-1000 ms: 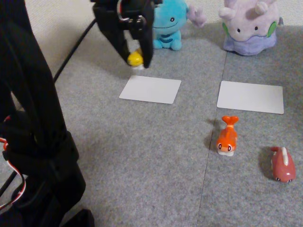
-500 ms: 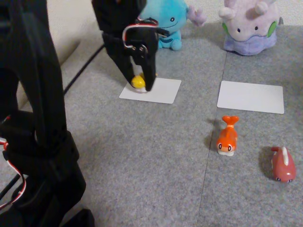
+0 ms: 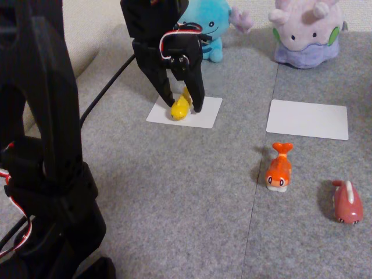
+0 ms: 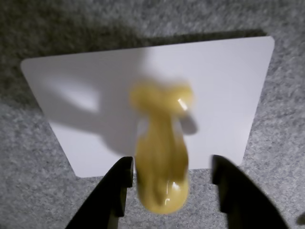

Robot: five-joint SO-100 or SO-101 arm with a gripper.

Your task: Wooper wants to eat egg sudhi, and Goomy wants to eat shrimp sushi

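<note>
— While the arm stood over the left card in the fixed view, how were the fingers of the gripper [image 3: 187, 109] set?

— They were spread, tips pointing down at the white card [image 3: 200, 118]. In the wrist view the gripper [image 4: 172, 177] had a gap on each side of the egg sudhi [image 4: 161, 157], so neither finger pressed it.

— Where was the egg sudhi [image 3: 181, 107] then?

— Between the two fingertips, over the middle of the card [image 4: 86, 86], blurred in the wrist view, its forked tail pointing away from the fingers.

— And beyond the fingers?

— Wooper [image 3: 210, 23] sat just behind the gripper, partly hidden by it. Goomy [image 3: 306, 32] sat well off to the right, behind a second white card [image 3: 308, 118].

— The shrimp sushi [image 3: 279, 167]?

— Well apart from the fingers, on the grey carpet [image 3: 174, 192] in front of the second card, tail upright. A dull red figure [image 3: 347, 202] lay just beyond it, further right.
</note>
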